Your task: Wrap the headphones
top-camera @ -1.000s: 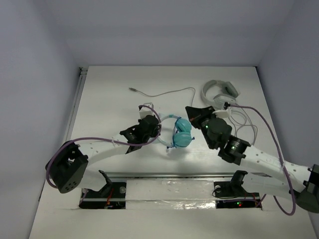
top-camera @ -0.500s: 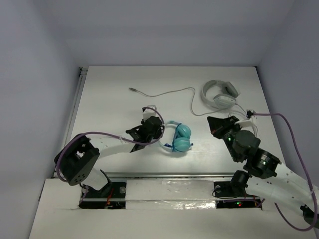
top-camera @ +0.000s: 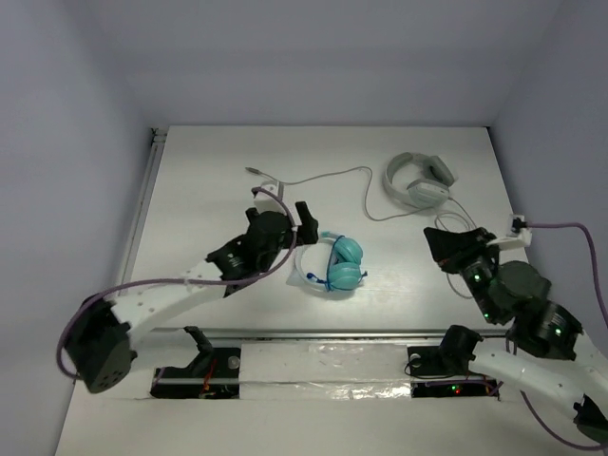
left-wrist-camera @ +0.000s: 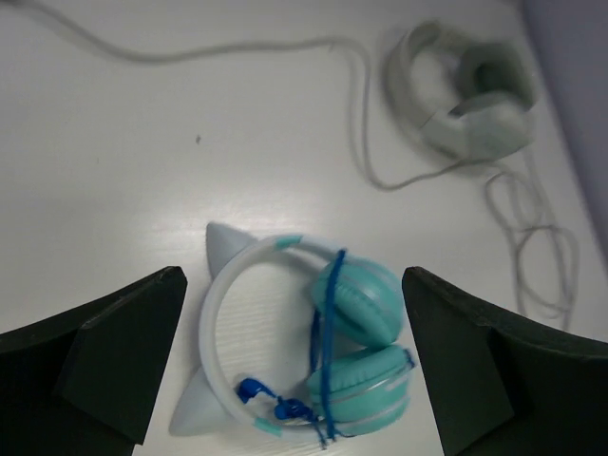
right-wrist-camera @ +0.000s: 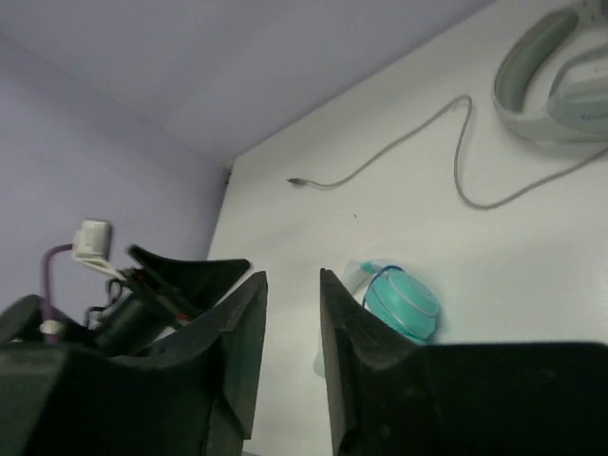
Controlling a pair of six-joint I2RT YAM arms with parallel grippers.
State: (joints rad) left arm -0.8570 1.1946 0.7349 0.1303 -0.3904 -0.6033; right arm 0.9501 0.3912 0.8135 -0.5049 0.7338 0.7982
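The teal headphones (top-camera: 334,264) lie flat on the table, cups together and pale headband (left-wrist-camera: 223,294) curving left. Their thin blue cable (left-wrist-camera: 328,323) is wound round the cups, and its blue plug (left-wrist-camera: 255,389) rests inside the band. My left gripper (top-camera: 282,202) hovers just beyond them, open wide and holding nothing; in its wrist view the headphones lie between the two fingers (left-wrist-camera: 114,351). My right gripper (top-camera: 456,242) is off to the right, apart from the headphones (right-wrist-camera: 404,304), its jaws a narrow gap apart with nothing in them (right-wrist-camera: 290,285).
White-grey headphones (top-camera: 418,180) sit at the back right, also seen in the left wrist view (left-wrist-camera: 470,90). Their grey cable (top-camera: 323,178) trails left across the table, and more of it loops at the right (left-wrist-camera: 541,256). Walls close in the table on three sides.
My left gripper has opened wide and risen off the headphones. My right gripper has drawn away to the right and parted its jaws slightly. The headphones now lie free.
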